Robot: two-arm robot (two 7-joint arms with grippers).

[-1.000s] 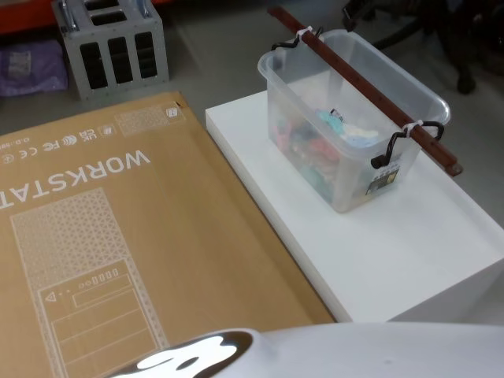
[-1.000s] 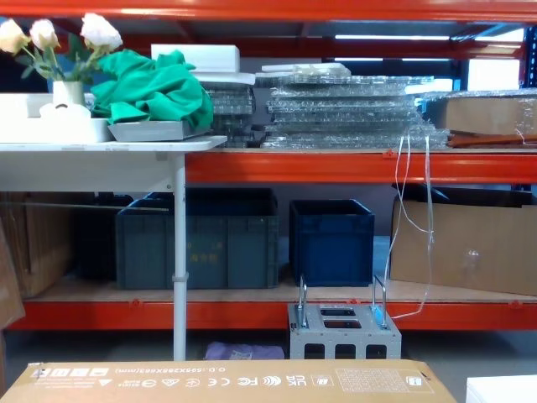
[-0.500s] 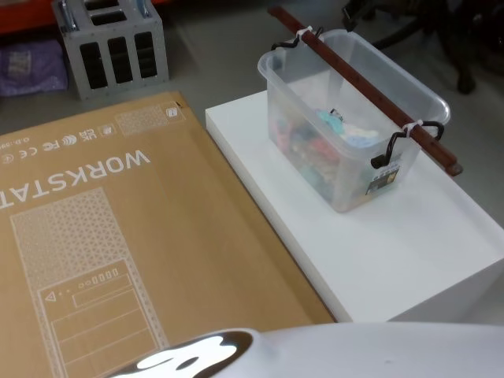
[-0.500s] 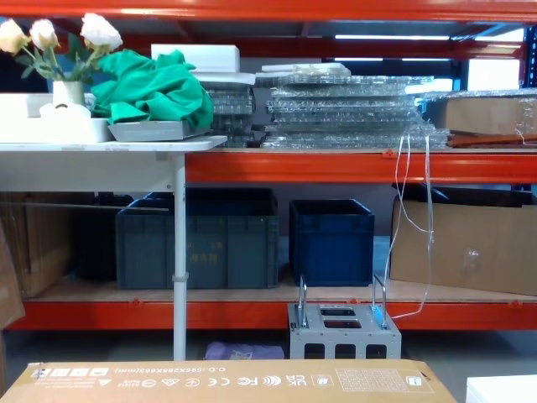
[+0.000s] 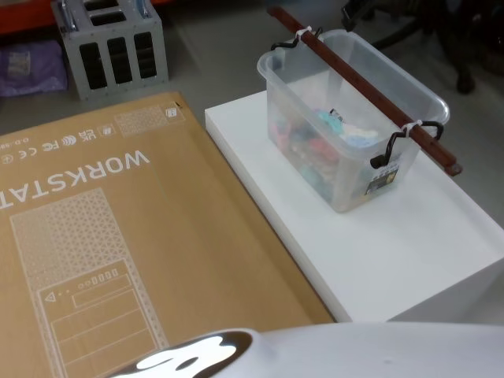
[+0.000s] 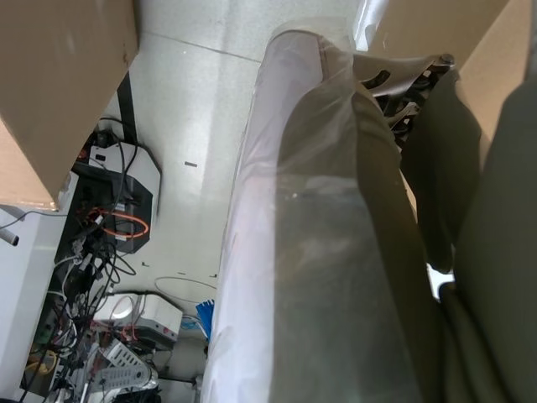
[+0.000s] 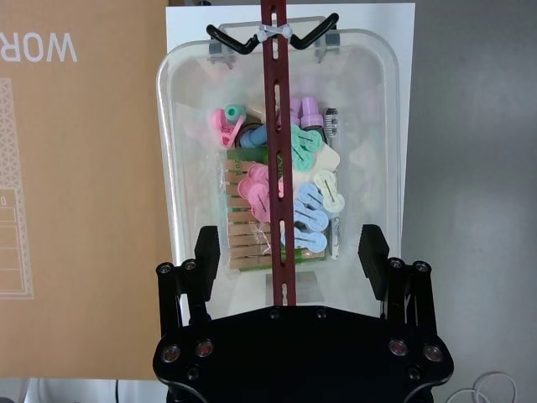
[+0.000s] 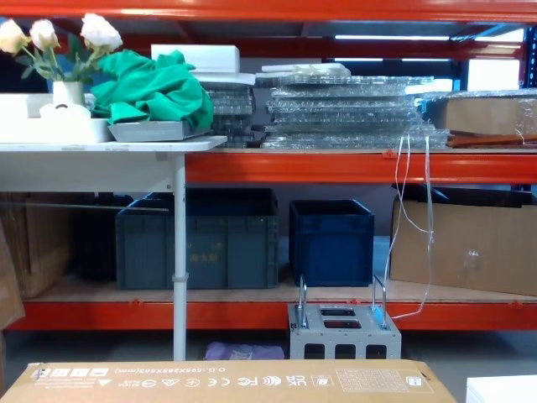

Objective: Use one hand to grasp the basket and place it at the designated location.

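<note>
The translucent basket stands on a white platform, holding colourful clothes pegs. A long maroon slotted bar handle runs across its rim, tied on with white ties at black hooks. In the right wrist view my right gripper hovers above the basket, open. Its black fingers stand wide on either side of the bar handle without touching it. The left wrist view looks along the plastic-wrapped robot body.
A large flat cardboard box lies left of the platform, close against its edge. A grey metal box with two loop handles sits on the floor behind. Orange shelving holds dark blue crates. Bare floor lies right of the platform.
</note>
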